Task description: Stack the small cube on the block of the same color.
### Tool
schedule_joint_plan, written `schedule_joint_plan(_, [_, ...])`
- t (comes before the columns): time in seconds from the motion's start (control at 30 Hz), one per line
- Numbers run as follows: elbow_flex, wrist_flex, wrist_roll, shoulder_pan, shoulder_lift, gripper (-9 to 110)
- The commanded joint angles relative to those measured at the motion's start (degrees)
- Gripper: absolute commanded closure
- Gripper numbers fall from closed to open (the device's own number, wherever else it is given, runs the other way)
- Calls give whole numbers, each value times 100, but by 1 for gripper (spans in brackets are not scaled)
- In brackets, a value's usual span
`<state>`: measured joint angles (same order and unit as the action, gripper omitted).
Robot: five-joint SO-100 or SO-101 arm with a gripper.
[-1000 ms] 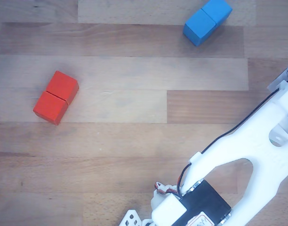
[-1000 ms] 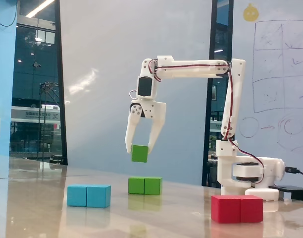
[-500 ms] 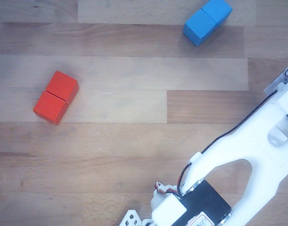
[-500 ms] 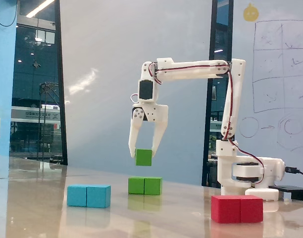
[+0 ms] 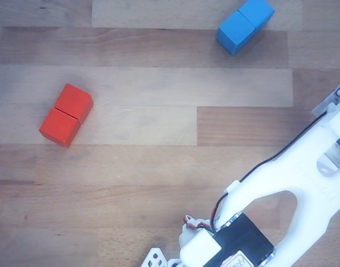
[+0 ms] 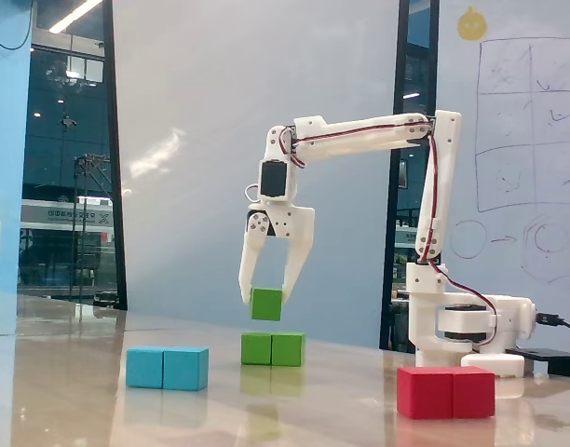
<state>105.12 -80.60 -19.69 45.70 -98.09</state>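
In the fixed view, the small green cube is seen held level in the air, pinched between the two fingers of the claw, just above the left half of the green double block with a narrow gap between them. The green double block is seen lying flat on the worktop, long side toward the camera, a seam dividing it into two cube-shaped halves.

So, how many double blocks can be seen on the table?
3. In the fixed view the blue block lies at left, the green block in the middle under the hand, the red block at right.
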Motion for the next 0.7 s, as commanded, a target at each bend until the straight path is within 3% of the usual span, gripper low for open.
schedule_joint_plan(0.0, [-44, 141, -53, 176, 26, 97])
schedule_joint_plan(0.67, [-18, 53, -62, 114, 202, 97])
